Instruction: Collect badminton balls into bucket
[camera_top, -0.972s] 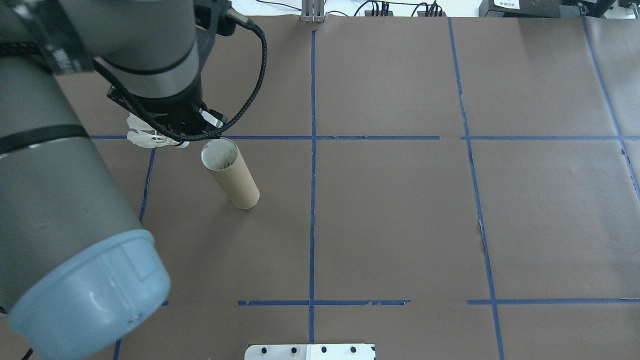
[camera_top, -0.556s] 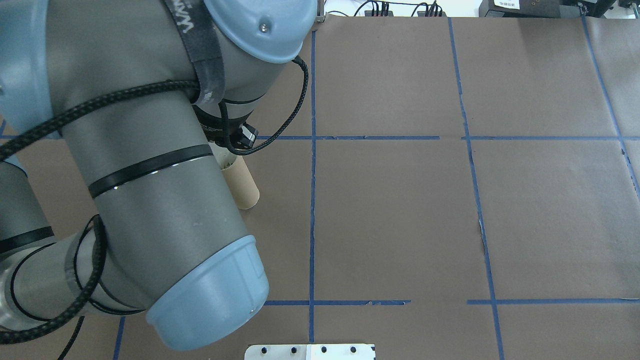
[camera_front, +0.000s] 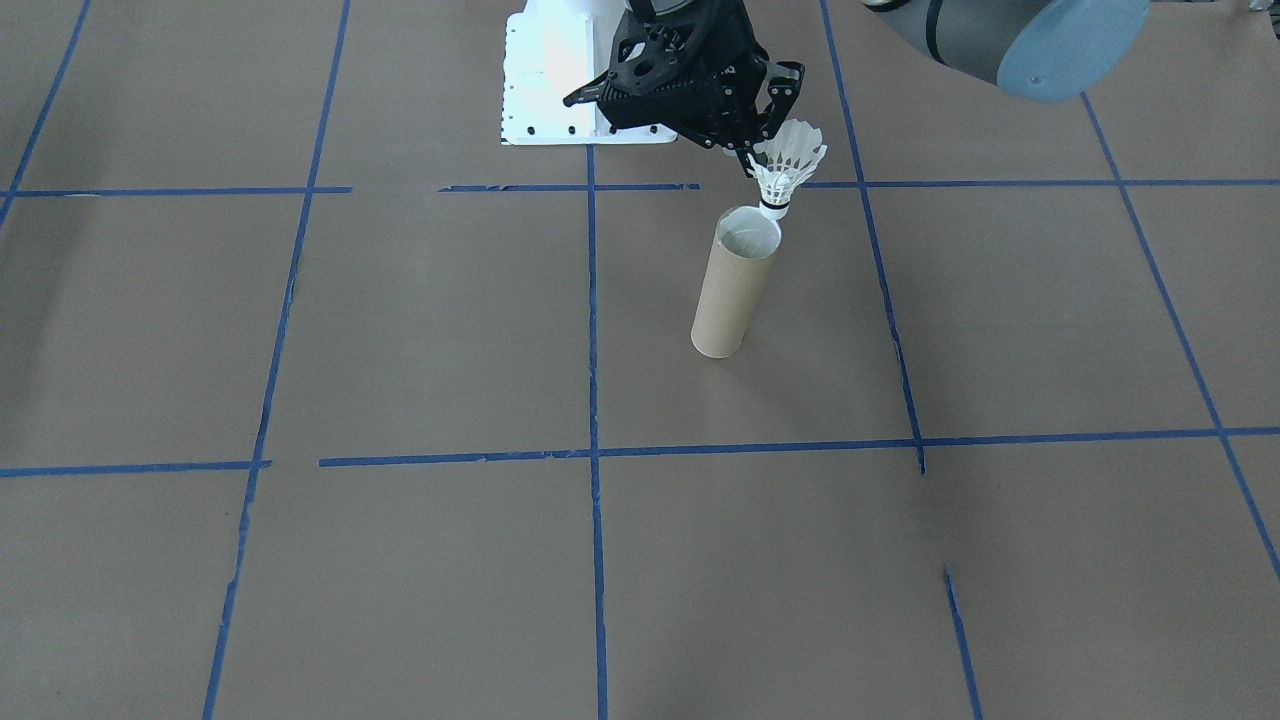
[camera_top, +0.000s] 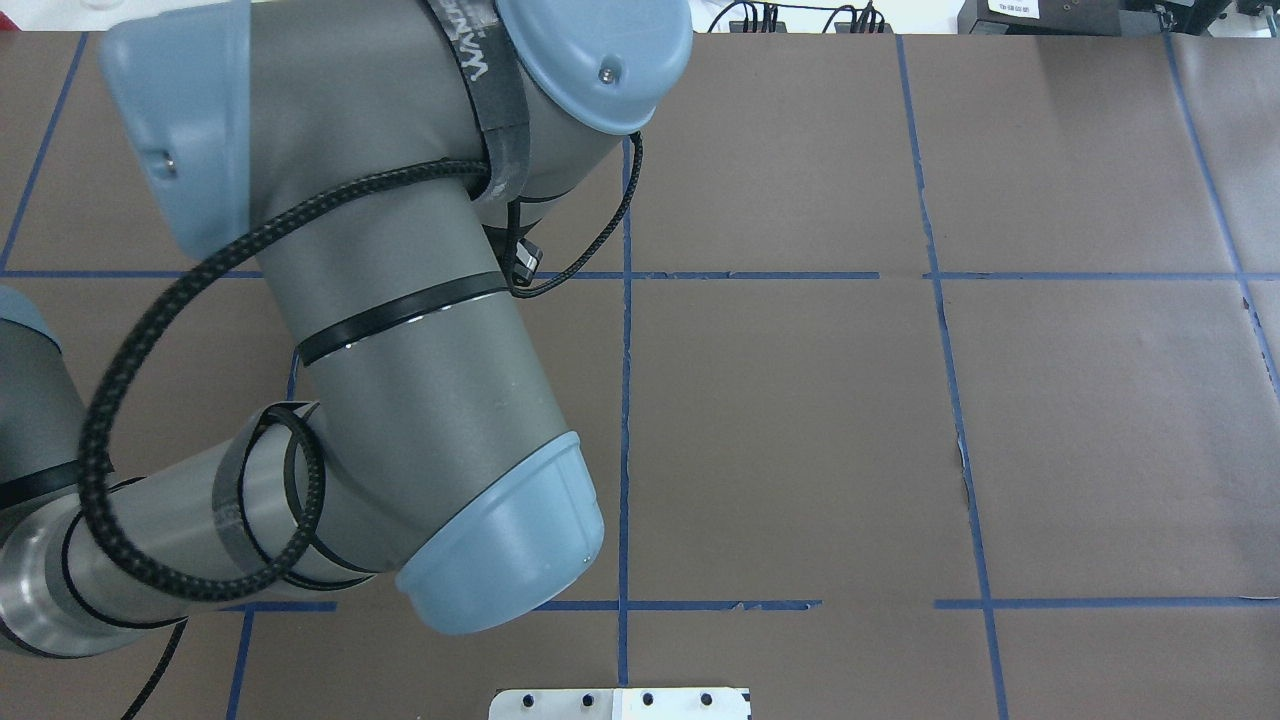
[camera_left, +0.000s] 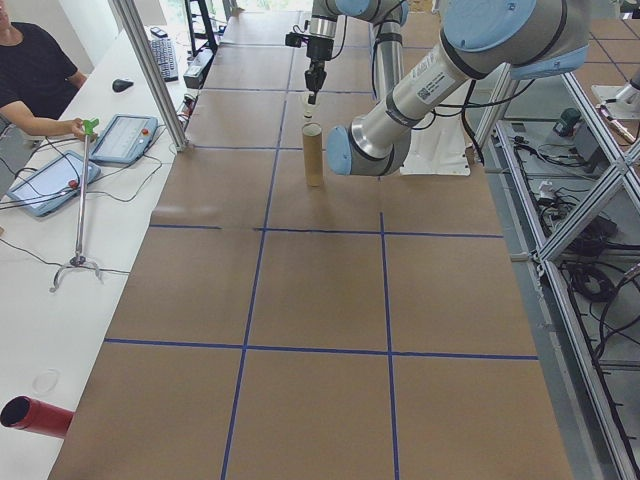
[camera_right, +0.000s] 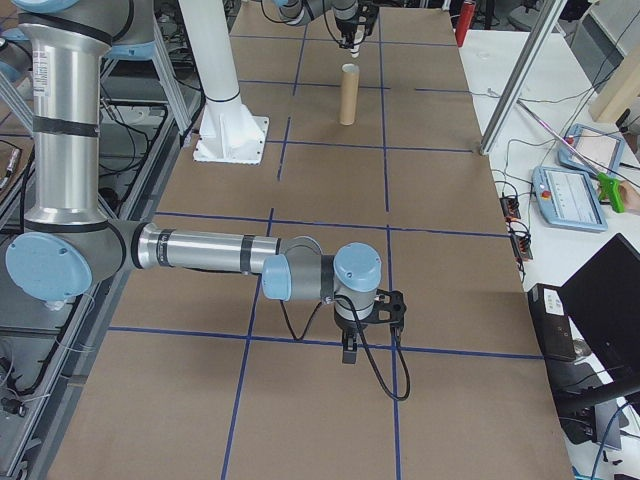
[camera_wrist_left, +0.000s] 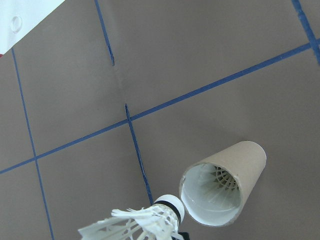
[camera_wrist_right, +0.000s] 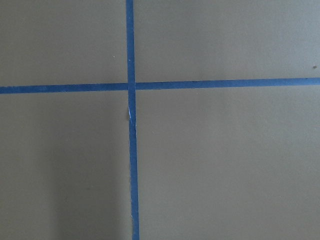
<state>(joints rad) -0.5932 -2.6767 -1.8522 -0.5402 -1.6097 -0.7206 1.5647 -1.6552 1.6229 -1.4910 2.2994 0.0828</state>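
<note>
Above the tube's (camera_front: 735, 282) rim, the left end effector (camera_front: 757, 160) pinches the shuttlecock (camera_front: 786, 165), another shuttlecock (camera_wrist_left: 224, 178) inside.

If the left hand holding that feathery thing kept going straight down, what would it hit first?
Probably the tube's rim: the shuttlecock's cork tip, held in the left hand, hangs at the opening's edge, not centred. Depth is uncertain.

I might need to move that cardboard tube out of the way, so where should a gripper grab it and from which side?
Grip the tube around its mid-wall, coming in level from the side. It stands upright, round and narrow, so opposite walls suit a two-finger pinch. Avoid the open top: the left gripper holds the shuttlecock just above the rim.
</note>
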